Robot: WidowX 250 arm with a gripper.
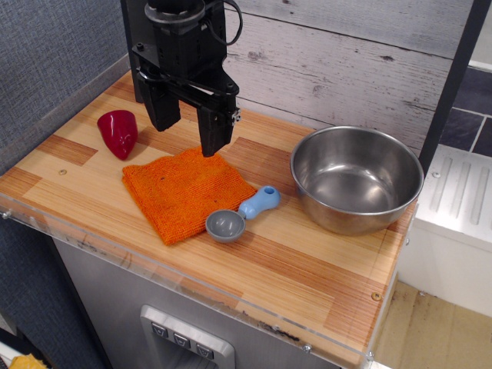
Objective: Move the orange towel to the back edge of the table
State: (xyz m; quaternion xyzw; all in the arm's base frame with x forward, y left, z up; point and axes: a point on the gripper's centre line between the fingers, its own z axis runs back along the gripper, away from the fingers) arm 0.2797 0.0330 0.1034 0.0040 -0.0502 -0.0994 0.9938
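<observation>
My gripper hangs open, empty, over the orange towel's back edge, near the table's left-back corner.

A black robot arm of blocky, matte housings ends in a gripper with two thick, squared black fingers, each a slab-like prong with flat faces and hard edges. A black cable loops out from the right side of the wrist housing. Thin light lines cross the bracket above the fingers, and a small silver screw head glints on the right finger's outer side
</observation>
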